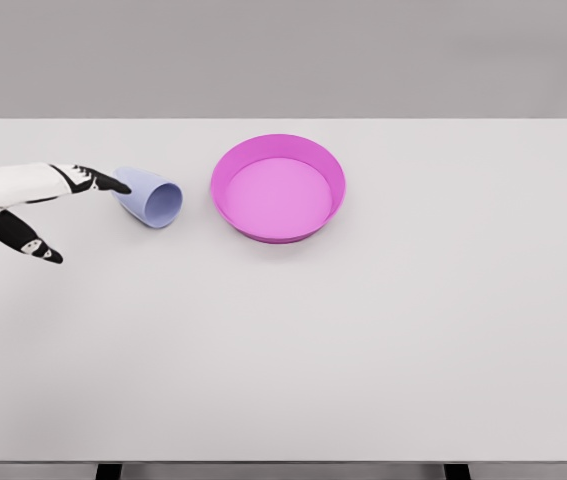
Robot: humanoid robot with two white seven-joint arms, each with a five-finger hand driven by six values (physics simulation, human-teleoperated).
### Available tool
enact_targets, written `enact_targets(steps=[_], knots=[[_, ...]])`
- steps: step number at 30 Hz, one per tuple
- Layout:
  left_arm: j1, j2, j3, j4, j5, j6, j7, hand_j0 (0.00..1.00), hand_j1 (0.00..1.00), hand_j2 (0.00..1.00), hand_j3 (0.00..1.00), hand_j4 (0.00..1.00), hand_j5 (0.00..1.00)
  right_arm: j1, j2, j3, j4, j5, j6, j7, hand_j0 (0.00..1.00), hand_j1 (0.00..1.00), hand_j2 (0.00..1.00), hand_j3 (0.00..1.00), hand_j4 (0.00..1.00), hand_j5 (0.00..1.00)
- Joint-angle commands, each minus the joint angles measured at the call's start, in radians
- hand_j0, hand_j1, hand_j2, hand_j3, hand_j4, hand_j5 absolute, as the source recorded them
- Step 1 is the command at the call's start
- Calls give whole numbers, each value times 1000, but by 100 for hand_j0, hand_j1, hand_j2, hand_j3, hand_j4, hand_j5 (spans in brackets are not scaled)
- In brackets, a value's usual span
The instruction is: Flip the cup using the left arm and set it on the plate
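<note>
A pale blue cup (150,198) lies on its side on the white table, its mouth facing right and toward me. A magenta plate (331,170) with a raised rim sits to the cup's right, a short gap between them. My left hand (58,212) comes in from the left edge, fingers spread. Its upper fingertip (115,183) reaches the closed end of the cup; the thumb (33,245) hangs apart below. Nothing is grasped. The right arm is out of sight.
The white table (363,350) spans the whole view, with its far edge at the top and its front edge at the bottom. Two dark table legs show below the front edge.
</note>
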Motion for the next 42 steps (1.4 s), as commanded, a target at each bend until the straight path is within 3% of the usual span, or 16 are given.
enact_targets(steps=[1, 3, 5, 7, 17, 19, 20, 25, 27, 33, 42], knots=[[0, 1, -9, -15, 8, 3, 0, 100, 100, 100, 100, 100, 100, 0, 0, 1, 0, 1, -1, -2, 100, 100, 100, 100, 100, 100], [-46, -18, -9, 17, 7, 3, 0, 100, 100, 100, 100, 100, 100, 8, 0, -2, 11, -2, 1, -2, 100, 100, 100, 100, 100, 100], [-112, -98, -15, 133, -4, 3, 0, 100, 100, 100, 100, 100, 100, 8, 0, -1, 11, -2, 1, -1, 100, 100, 100, 100, 100, 100], [-144, -130, -63, 170, -8, 3, 0, 100, 100, 100, 100, 100, 100, 8, 0, -1, 9, -2, 1, -1, 100, 100, 100, 100, 100, 100], [-187, -265, -92, 330, -18, 3, 0, 100, 100, 100, 100, 100, 100, 8, 0, 1, 11, -2, 1, -1, 100, 100, 100, 100, 100, 100], [-213, -266, -147, 334, -19, 3, 0, 100, 100, 100, 100, 100, 100, 8, 0, -2, 11, -2, 1, -1, 100, 100, 100, 100, 100, 100], [-230, -277, -175, 357, -18, 3, 0, 100, 100, 100, 100, 100, 100, 8, 0, -1, 11, -2, 1, -1, 100, 100, 100, 100, 100, 100], [-230, -308, -178, 463, -48, 3, 0, 100, 100, 100, 100, 100, 100, 8, 0, -1, 11, -2, 1, -1, 100, 100, 100, 100, 100, 100], [-238, -365, -178, 520, -64, 3, 0, 100, 100, 100, 100, 100, 100, 8, 0, -1, 11, -2, 1, -1, 100, 100, 100, 100, 100, 100], [-255, -427, -176, 598, -131, 3, 0, 100, 100, 100, 100, 100, 100, 8, 0, -2, 11, -2, 1, -1, 100, 100, 100, 100, 100, 100], [-267, -424, -175, 603, -131, 3, 0, 100, 100, 100, 100, 100, 100, 8, 0, -1, 11, -2, 1, -1, 100, 100, 100, 100, 100, 100]])
